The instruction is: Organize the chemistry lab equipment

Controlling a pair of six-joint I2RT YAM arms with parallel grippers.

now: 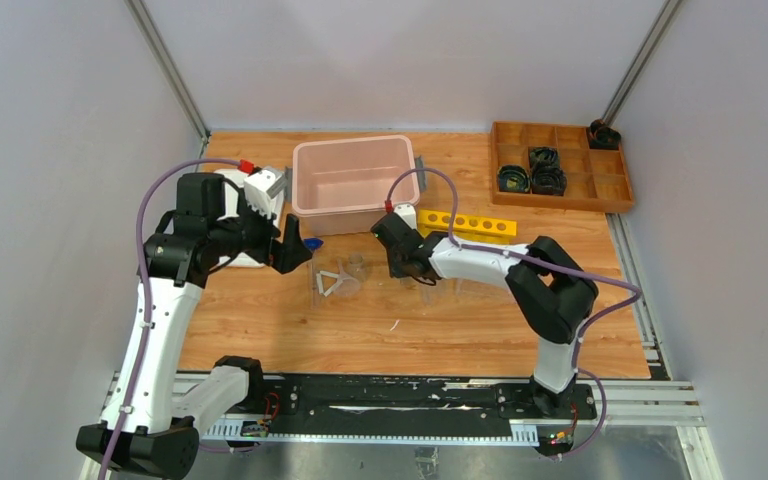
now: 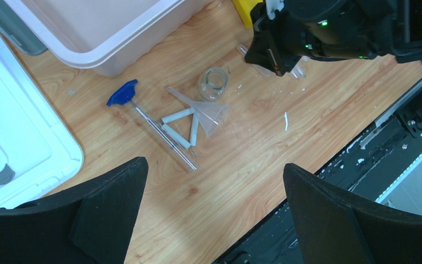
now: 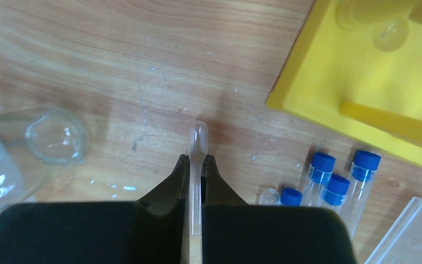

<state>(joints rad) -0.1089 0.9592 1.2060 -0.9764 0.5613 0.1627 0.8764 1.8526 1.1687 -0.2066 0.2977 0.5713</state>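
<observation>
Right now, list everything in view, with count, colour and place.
tub: one, pink, far centre
white tray: one, left of the tub
tube rack: one, yellow, right of the tub
compartment tray: one, brown wood, far right corner
ring parts: several, black, mostly in the compartment tray
beaker: one, clear, table centre
funnel: one, clear, beside the beaker
triangle: one, white, against the funnel
rod: one, clear with a blue end, left of the triangle
capped tubes: four, clear with blue caps, near the tube rack
clear rack: one, beside the capped tubes
thin tube: one, clear, held
left gripper: open, in the air near the rod's blue end
right gripper: shut on the thin tube
</observation>
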